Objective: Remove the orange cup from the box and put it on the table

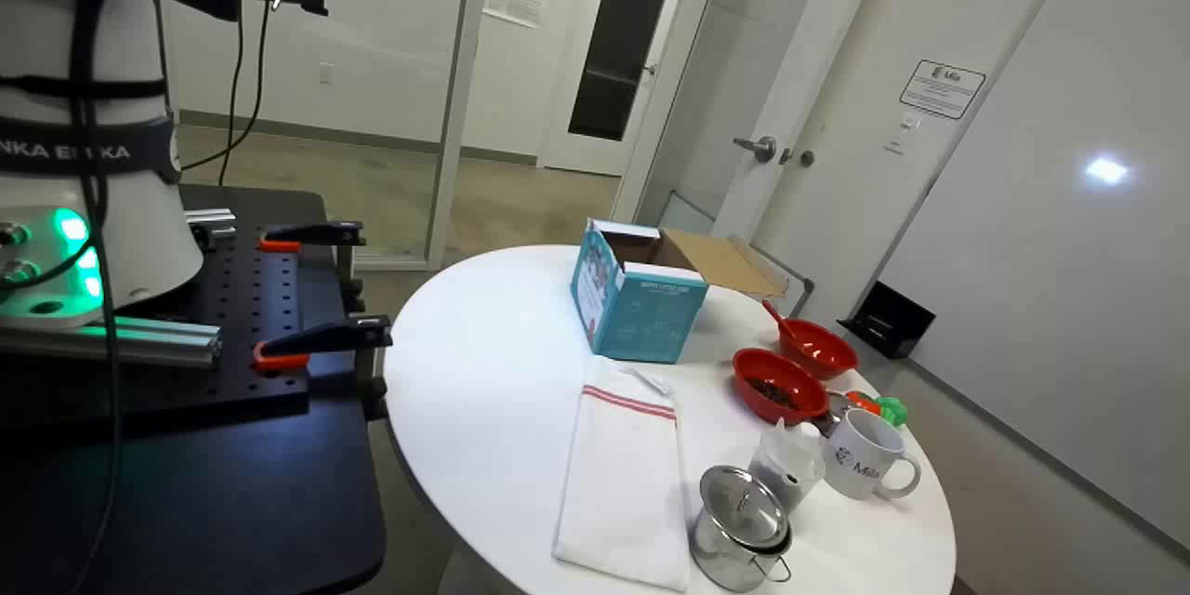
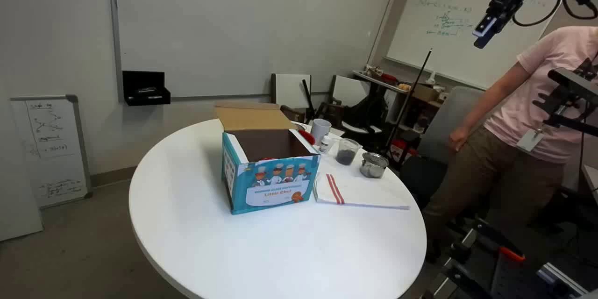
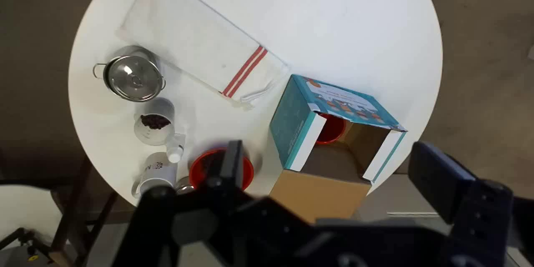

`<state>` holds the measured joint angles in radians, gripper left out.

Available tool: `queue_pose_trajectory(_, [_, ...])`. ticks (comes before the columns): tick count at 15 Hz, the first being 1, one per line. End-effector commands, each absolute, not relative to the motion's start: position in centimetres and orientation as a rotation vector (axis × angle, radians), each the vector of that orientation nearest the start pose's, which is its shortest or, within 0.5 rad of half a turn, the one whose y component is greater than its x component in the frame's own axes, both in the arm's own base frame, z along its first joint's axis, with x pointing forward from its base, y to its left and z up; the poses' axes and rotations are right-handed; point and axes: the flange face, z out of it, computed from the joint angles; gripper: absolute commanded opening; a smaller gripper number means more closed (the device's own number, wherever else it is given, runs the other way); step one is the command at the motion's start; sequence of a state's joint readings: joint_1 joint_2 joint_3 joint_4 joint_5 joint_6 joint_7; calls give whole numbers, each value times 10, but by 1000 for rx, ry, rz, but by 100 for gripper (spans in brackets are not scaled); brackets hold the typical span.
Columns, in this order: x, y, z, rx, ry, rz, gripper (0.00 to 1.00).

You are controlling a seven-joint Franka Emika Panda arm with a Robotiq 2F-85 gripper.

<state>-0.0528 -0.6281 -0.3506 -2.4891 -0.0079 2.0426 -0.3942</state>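
The orange cup (image 3: 332,129) shows in the wrist view as a round red rim inside the box (image 3: 288,129), partly covered by the box's printed wall. A sliver of the cup (image 2: 267,159) shows over the box wall in an exterior view. The teal box stands open on the round white table (image 2: 280,252), its cardboard flap folded outward. The box (image 1: 651,316) hides the cup in an exterior view. My gripper (image 3: 328,152) is open and empty, high above the table, with the box between its fingers in the wrist view. It also shows at the upper right of an exterior view (image 2: 484,35).
A folded white towel (image 1: 623,474) lies beside the box. Two red bowls (image 1: 779,386), a white mug (image 1: 860,456), a clear cup (image 3: 154,127) with dark contents, a small white bottle (image 3: 175,150) and a lidded metal pot (image 1: 739,530) stand along one side. A person (image 2: 514,117) stands near the table.
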Motion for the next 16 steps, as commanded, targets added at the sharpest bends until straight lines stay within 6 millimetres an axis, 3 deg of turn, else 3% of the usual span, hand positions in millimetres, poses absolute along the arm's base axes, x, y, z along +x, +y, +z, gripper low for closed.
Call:
queue_pose_trajectory(1, [350, -161, 503, -2996, -62, -318, 100])
queue_pose_trajectory(13, [350, -161, 503, -2996, -62, -318, 100])
queue_pose_trajectory(16, [387, -129, 511, -3027, -92, -366, 100])
